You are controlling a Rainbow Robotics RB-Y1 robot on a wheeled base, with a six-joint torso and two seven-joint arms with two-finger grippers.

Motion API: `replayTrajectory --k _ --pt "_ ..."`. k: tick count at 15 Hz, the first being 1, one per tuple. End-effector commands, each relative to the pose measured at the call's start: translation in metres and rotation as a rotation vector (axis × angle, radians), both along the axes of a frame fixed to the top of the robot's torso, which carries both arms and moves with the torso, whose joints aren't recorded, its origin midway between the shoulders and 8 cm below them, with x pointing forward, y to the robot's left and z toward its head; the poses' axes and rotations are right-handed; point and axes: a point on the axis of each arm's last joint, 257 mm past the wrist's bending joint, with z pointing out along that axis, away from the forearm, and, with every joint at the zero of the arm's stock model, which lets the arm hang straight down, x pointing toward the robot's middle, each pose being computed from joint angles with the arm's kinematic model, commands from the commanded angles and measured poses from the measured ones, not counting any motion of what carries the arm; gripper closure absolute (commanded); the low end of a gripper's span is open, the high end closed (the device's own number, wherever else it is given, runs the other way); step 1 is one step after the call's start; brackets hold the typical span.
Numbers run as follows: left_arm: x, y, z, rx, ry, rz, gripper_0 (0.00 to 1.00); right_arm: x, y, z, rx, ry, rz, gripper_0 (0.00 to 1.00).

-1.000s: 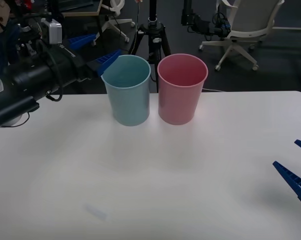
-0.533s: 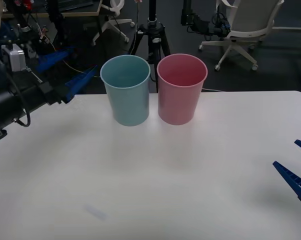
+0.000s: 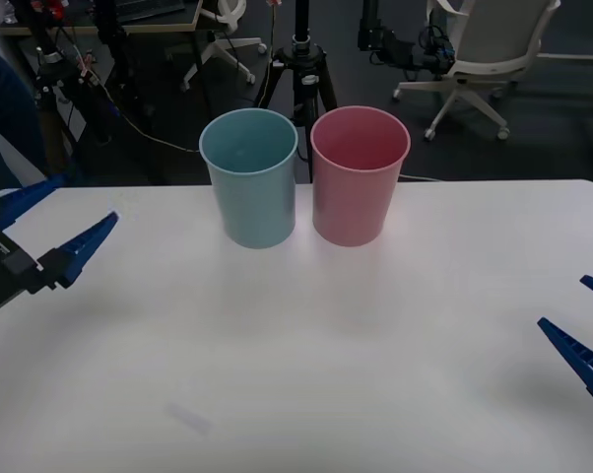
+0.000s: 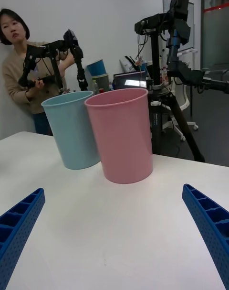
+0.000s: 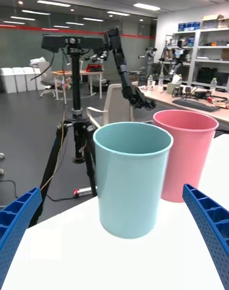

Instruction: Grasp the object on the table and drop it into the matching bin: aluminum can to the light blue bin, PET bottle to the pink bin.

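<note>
Over at the desk's left edge we've got the left gripper (image 3: 55,229) with jaws spread wide, holding nothing and partly cut off by the frame. Near the far edge stand the light blue bin (image 3: 249,177) and, just beside it, the pink bin (image 3: 360,174). We can't spot the can on the desk (image 3: 306,345). At the right edge, the right gripper (image 3: 590,323) also gapes wide and empty, mostly cut off.
</note>
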Motion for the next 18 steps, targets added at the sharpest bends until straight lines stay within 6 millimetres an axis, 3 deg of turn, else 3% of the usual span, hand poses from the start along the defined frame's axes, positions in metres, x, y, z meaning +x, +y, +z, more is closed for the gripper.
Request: replayTrajectory --k 1,9,13,18 --pt "-0.015 0.016 -0.020 0.011 -0.010 0.058 0.00 0.000 0.000 0.000 0.000 0.000 0.000 0.00" --pt "-0.074 0.049 -0.074 -0.031 0.062 0.161 0.00 0.000 0.000 0.000 0.000 0.000 0.000 0.00" --pt "-0.092 0.061 -0.081 -0.015 0.061 0.189 0.00 0.000 0.000 0.000 0.000 0.000 0.000 0.00" --pt "-0.098 0.062 -0.083 -0.018 0.068 0.186 0.00 0.000 0.000 0.000 0.000 0.000 0.000 0.00"
